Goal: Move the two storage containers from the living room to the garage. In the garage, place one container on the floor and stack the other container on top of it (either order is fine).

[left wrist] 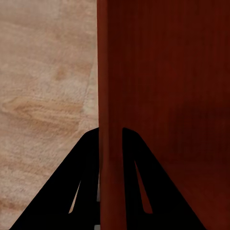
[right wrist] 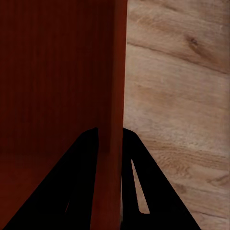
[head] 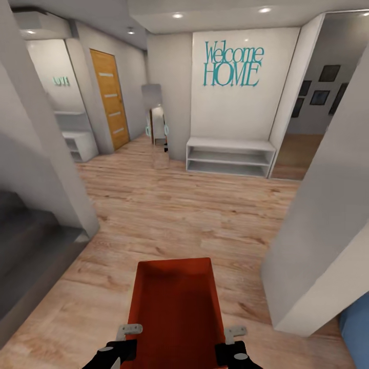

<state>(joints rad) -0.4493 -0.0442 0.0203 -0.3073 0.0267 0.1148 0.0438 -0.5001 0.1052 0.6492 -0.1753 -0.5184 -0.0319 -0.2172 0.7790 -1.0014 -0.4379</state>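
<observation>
The storage container (head: 175,307) sits at bottom centre of the head frame, carried above the wood plank floor (head: 169,210), its long axis pointing away from the robot. The left gripper (head: 127,333) clamps its left wall; the right gripper (head: 231,335) clamps its right wall. Both arms are equally near. No garage visible.
</observation>
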